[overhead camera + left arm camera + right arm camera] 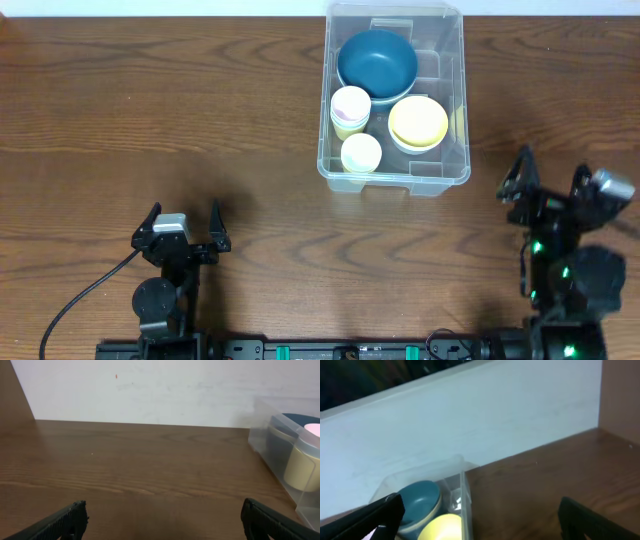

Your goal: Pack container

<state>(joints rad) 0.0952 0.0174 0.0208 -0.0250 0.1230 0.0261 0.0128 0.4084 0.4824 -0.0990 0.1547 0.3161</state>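
Note:
The clear plastic container [445, 60] stands at the back middle of the wooden table. Inside it are a blue bowl [377, 62], a yellow bowl [418, 122], a pink cup [351, 106] and a pale yellow cup [361, 153]. My left gripper [183, 230] is open and empty at the front left, far from the container. My right gripper [548, 185] is open and empty at the front right, just right of the container's near corner. The container also shows in the left wrist view [260, 435] at right and in the right wrist view [462, 485] at lower left.
A white wall [150, 390] runs behind the table's far edge. A black cable [80, 300] trails from the left arm at the front left. Bare wood lies left of the container and between the two arms.

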